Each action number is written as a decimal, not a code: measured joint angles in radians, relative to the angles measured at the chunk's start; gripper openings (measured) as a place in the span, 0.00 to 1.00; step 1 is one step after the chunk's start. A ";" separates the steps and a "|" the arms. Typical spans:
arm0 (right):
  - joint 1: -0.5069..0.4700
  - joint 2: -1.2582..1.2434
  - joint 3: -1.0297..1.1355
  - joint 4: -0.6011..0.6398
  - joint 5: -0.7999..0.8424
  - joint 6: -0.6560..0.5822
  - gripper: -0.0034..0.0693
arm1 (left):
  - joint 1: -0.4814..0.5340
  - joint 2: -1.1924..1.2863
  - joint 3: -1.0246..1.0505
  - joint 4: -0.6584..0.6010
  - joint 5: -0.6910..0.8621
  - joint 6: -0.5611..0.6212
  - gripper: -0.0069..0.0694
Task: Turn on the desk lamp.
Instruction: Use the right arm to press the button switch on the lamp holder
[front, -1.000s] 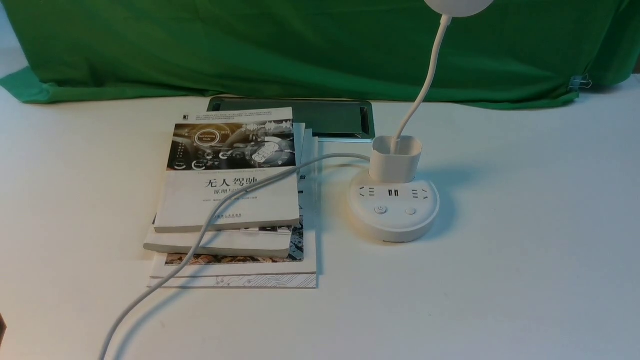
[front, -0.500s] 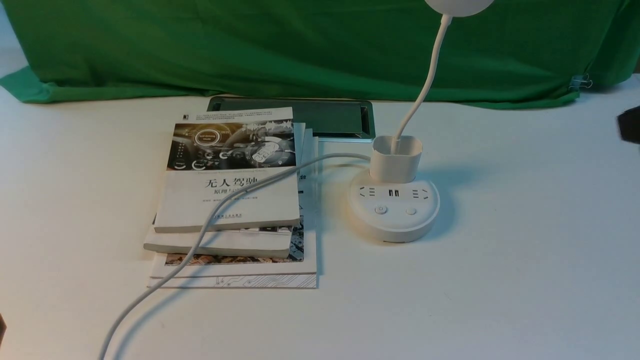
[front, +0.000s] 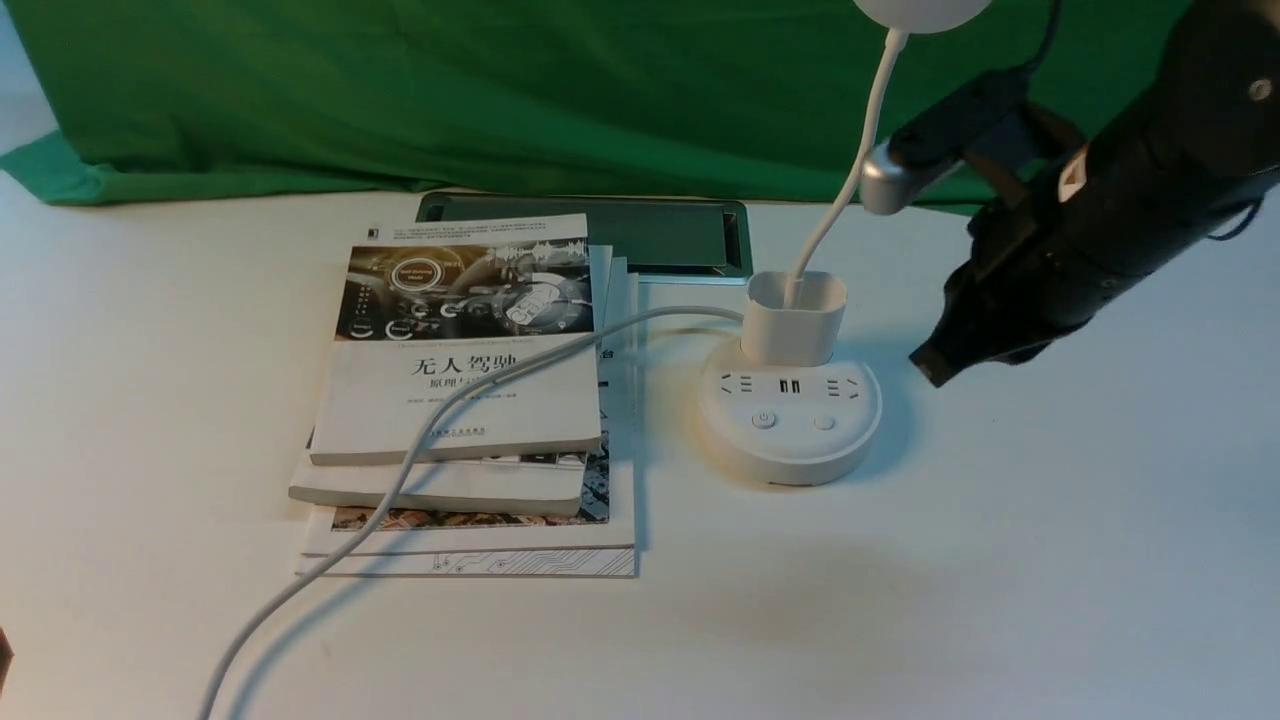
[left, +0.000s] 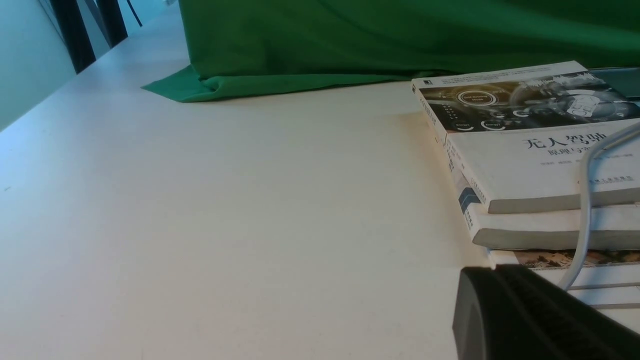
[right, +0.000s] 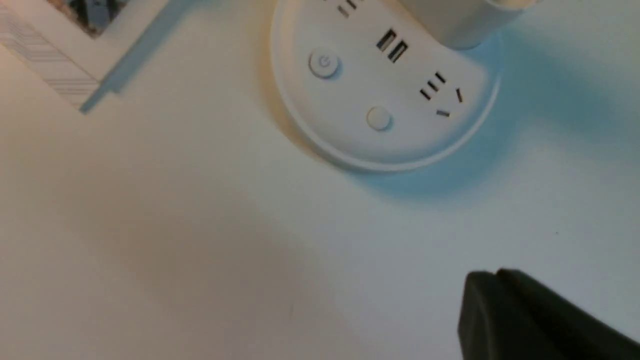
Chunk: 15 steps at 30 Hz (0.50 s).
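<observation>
The right fingers (front: 948, 352), pressed together and empty, hang clear of the lamp (front: 790, 440), whose base sits just to their left on the counter (front: 1000, 560); the left fingers (left: 525, 320) look closed too, holding nothing.

Soft, even light is falling across the table (front: 1000, 560) in the front view, coming from above and the left. The lamp (front: 790, 440) is throwing a faint shadow to its right, and the cord (front: 400, 480) is trailing a thin one. The right wrist view is looking blurred, tinting warm over bare table and bluish in the lamp's shadow. In the left wrist view, the books (left: 525, 165) are showing sharp.
</observation>
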 joint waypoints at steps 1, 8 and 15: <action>0.004 0.024 -0.002 0.000 -0.025 0.000 0.09 | 0.000 0.000 0.000 0.000 0.000 0.000 0.12; 0.013 0.161 -0.008 0.000 -0.161 0.007 0.10 | 0.000 0.000 0.000 0.000 0.000 0.000 0.12; 0.015 0.250 -0.008 0.012 -0.224 0.009 0.10 | 0.000 0.000 0.000 0.000 0.000 0.000 0.12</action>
